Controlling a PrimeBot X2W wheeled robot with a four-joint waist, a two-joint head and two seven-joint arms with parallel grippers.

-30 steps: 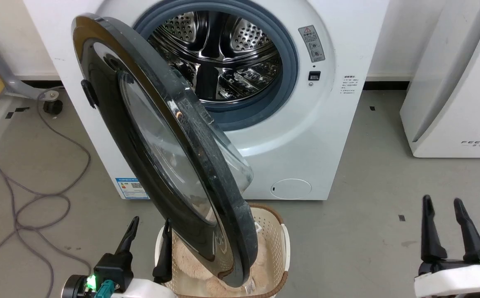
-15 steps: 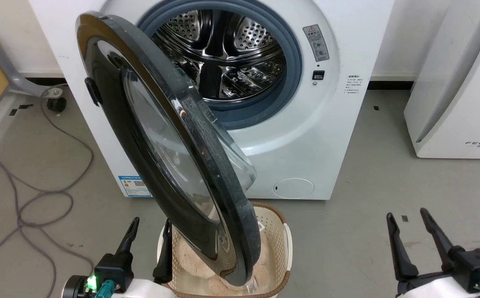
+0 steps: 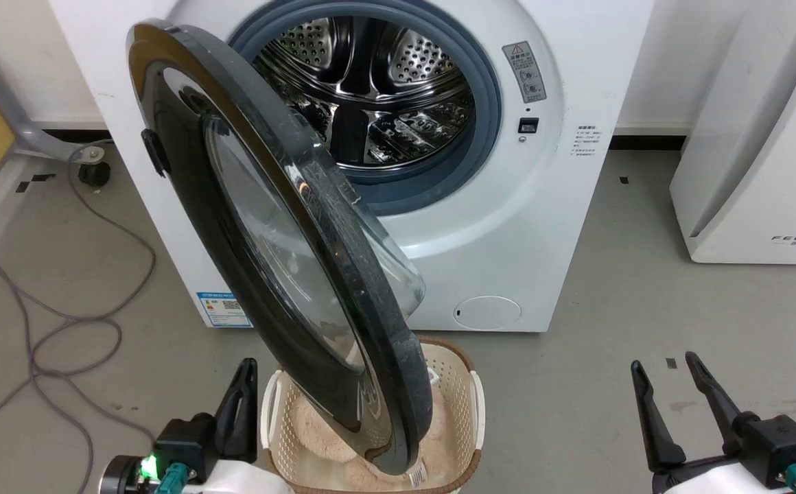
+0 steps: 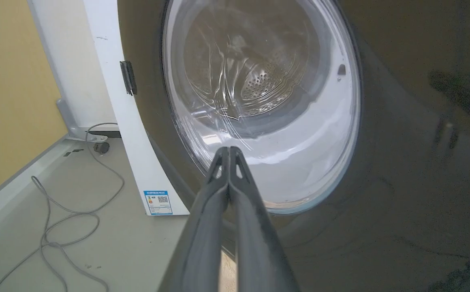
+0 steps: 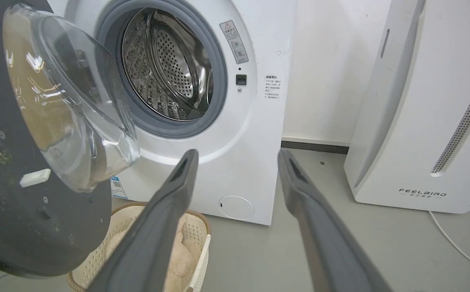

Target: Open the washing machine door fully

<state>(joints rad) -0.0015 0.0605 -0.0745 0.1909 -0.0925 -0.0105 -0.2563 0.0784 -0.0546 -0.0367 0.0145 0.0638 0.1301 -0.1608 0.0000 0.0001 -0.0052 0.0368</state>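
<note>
- The washing machine door (image 3: 271, 240) stands about half open, edge-on to the head view, just ahead and to the right of the left jaws. These are pressed flat together with nothing between them, tips aimed at its glossy outer face. Whether they touch it I cannot tell.
- The right jaws are spread wide and empty. The door is well off to their left, its grey inner face turned toward them.
- The main risk, as I judge it, comes from the left jaws. To open fully the door has to swing toward their side, so a forward push from them would drive it back toward the washing machine (image 3: 508, 226).
- Thin closed tips on slick glass or black rim could skid off and knock the arm against the door.
- If the right jaws push the inner face, the left arm sits in the swing path and could block the door or be struck.
- The basket (image 3: 472, 405) stands under the door's lower edge, immediately right of the left jaws, with a beige plush thing (image 3: 315, 429) inside. The clearance cannot be read, so the rim might catch and drag the basket.
- A grey cable (image 3: 75, 322) loops on the floor to the left of the left jaws, on the side the door opens toward.
- The white FEELBIRD appliance (image 3: 748, 158) is ahead and right of the right jaws, out of the way.
</note>
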